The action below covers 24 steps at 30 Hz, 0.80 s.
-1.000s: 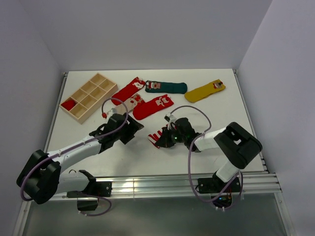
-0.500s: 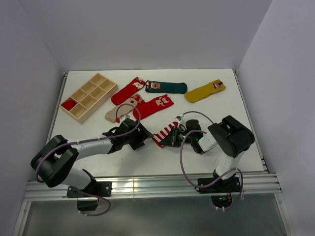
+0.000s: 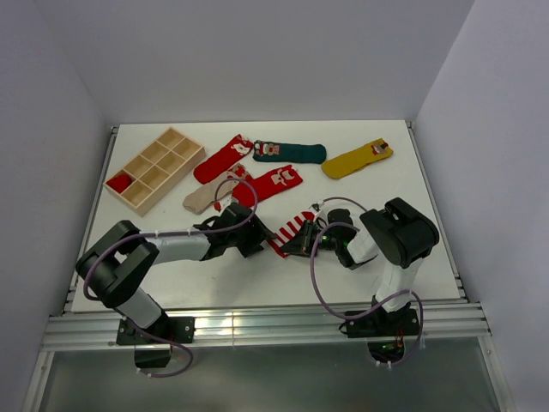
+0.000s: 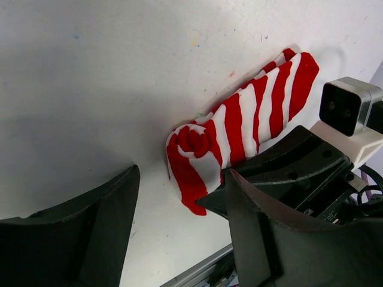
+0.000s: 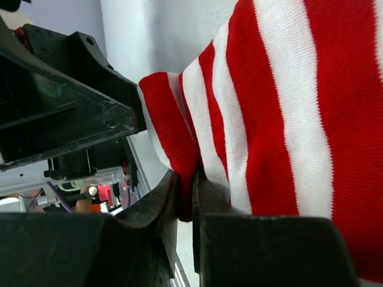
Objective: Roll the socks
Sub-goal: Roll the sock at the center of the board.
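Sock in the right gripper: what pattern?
Red-and-white stripes; the sock shows best in the left wrist view.

Striped sock [image 3: 290, 230] rolled at one end, red socks [image 3: 223, 159], beige sock [image 3: 202, 197], green sock [image 3: 292, 153], yellow sock [image 3: 356, 160] flat

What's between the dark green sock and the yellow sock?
Nothing: only bare table separates the dark green sock and yellow sock, seen in the top view.
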Motion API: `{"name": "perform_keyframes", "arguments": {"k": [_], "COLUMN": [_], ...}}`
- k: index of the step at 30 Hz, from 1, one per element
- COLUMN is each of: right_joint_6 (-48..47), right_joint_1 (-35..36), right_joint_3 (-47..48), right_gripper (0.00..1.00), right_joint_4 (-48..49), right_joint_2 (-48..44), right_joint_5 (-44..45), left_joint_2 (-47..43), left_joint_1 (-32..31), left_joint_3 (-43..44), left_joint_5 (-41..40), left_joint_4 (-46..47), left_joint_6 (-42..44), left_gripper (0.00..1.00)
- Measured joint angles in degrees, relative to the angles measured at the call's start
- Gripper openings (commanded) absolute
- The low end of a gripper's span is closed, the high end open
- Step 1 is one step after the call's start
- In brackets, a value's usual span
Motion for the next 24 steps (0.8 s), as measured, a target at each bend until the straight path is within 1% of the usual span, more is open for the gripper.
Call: {"name": "perform_keyframes", "arguments": {"k": [2,11,14,15,17,18,20,21,22,23,24], "right_joint_6": [0.3,1.7,2.0,2.1,2.3,2.3,2.3,2.2,2.1,1.9,1.7], "right_joint_1": [-0.3,-1.4,-1.8,-1.9,-2.0,-2.1,-2.3,-2.3,-2.3,-2.3,-2.3], "right_joint_3": [0.0,-0.1,-0.2,-0.2,-0.2,-0.2,-0.2,-0.2,-0.2,-0.2,-0.2], "right_gripper": [0.0,0.0,0.0,0.0,0.0,0.01,0.06,0.09,0.12,0.21,0.25], "right_joint_4": [0.3,2.6,3.0,3.1,3.4,3.4,3.4,3.4,3.2,3.1,2.6], "right_joint_2": [0.3,2.2,2.5,2.7,2.9,2.9,2.9,2.9,2.7,2.6,2.2], "right_joint_5": [-0.3,-2.1,-2.5,-2.6,-2.8,-2.9,-3.0,-3.0,-3.0,-2.9,-2.8], "left_joint_2": [0.9,3.8,4.6,5.0,5.6,5.7,5.8,5.8,5.8,5.8,5.8], "left_joint_1": [0.0,-0.3,-0.4,-0.4,-0.5,-0.5,-0.5,-0.5,-0.5,-0.5,-0.6], "left_joint_3": [0.6,2.5,2.8,3.0,3.5,3.8,4.1,4.3,4.5,4.9,5.3], "left_joint_5": [0.2,0.3,0.3,0.3,0.3,0.3,0.3,0.3,0.3,0.2,0.0], "left_joint_4": [0.0,0.6,0.9,1.0,1.1,1.1,1.0,0.9,0.6,0.0,-0.7], "left_joint_6": [0.0,-0.1,-0.3,-0.3,-0.4,-0.4,-0.2,0.1,0.3,0.6,0.9], "left_gripper": [0.59,0.47,0.39,0.3,0.2,0.1,0.03,0.0,0.0,0.0,0.0]}}
